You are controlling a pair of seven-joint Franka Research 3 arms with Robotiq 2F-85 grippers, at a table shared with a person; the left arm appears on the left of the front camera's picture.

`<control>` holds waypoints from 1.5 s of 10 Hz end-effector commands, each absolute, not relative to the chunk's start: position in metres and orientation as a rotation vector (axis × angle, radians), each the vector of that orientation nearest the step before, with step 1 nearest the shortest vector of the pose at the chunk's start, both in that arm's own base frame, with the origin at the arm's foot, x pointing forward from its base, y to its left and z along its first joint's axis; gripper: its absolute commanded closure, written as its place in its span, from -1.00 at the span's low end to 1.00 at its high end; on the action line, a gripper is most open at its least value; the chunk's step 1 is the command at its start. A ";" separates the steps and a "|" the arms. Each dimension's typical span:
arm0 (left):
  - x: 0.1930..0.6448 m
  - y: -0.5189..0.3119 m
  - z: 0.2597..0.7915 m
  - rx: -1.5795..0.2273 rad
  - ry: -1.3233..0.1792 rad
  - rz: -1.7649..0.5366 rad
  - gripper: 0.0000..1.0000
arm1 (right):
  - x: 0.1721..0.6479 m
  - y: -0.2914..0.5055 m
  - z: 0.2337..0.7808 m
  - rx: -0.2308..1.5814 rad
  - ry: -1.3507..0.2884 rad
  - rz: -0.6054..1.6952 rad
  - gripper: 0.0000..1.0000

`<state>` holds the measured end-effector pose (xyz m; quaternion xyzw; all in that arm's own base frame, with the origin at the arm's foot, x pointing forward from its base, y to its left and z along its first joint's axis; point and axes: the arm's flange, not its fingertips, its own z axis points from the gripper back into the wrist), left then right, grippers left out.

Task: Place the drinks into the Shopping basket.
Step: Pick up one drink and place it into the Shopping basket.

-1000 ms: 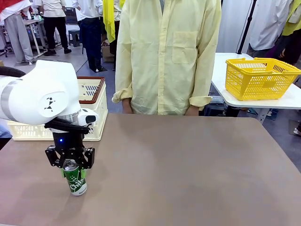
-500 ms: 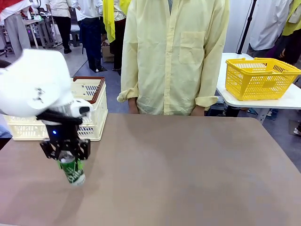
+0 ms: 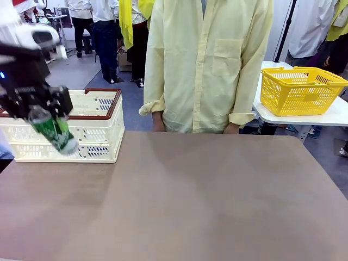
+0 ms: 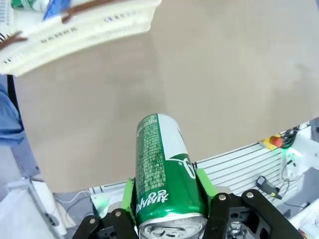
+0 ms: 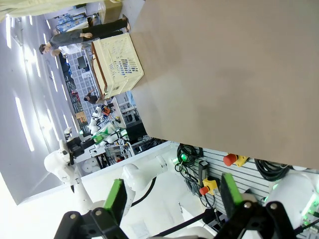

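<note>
The left gripper (image 3: 42, 111) was clamped on a green can (image 3: 54, 133), its green pads (image 4: 128, 195) pressing both sides just under the silver top. The can hung tilted in the air, in front of the cream basket (image 3: 106, 138) at the table's (image 3: 206, 196) far left edge. The right gripper (image 5: 169, 196) stood with its fingers wide apart and held nothing. A person in a yellow shirt (image 3: 209, 60) stood at the far side.

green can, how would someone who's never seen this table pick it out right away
Look to the table's left edge, where the cream shopping basket with the dark red-brown rim sits. In front of it the left gripper holds the green can tilted in the air, clear of the tabletop. It is slim, silver-topped, with white lettering.
</note>
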<state>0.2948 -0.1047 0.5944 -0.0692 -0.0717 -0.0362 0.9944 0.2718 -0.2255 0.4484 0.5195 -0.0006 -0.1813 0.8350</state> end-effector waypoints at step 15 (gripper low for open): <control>0.595 -0.051 0.601 -0.078 0.043 -0.193 1.00 | 0.270 -0.224 0.450 1.101 0.003 -0.384 -1.00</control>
